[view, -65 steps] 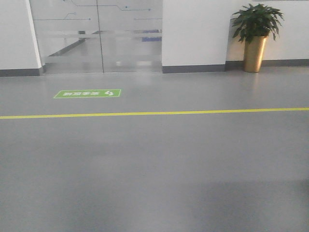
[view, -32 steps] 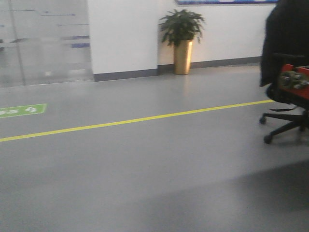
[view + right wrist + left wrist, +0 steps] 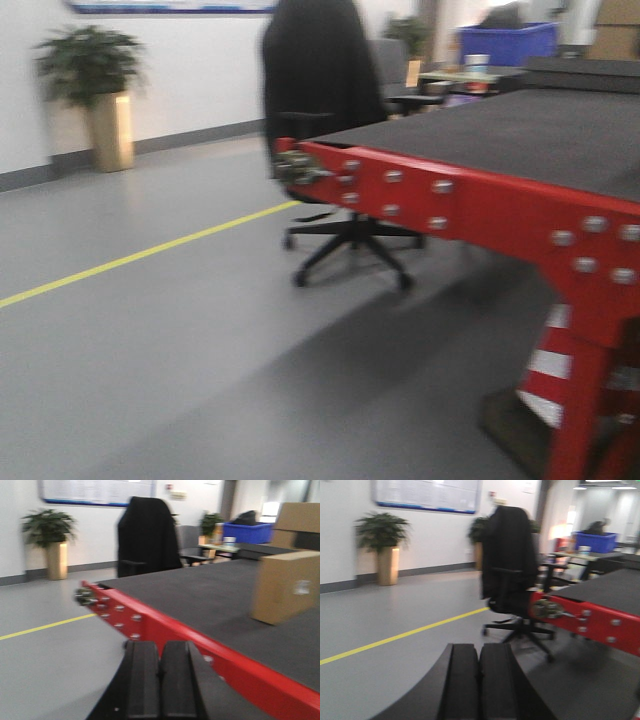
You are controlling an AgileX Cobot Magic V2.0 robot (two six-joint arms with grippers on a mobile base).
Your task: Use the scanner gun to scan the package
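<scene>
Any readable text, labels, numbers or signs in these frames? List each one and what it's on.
No text can be read in any view.
Print on the wall board: too blurred to read.
Print on the white label on the package: too small and blurred to read.

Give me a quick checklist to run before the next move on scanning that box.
1. Box in view: ok, upright on the table, white label showing.
2. Scanner found: not ok, in no view.
3. Left gripper free: ok, shut, empty.
4. Right gripper free: ok, shut, empty.
5. Chair clear of the route: cannot tell.
</scene>
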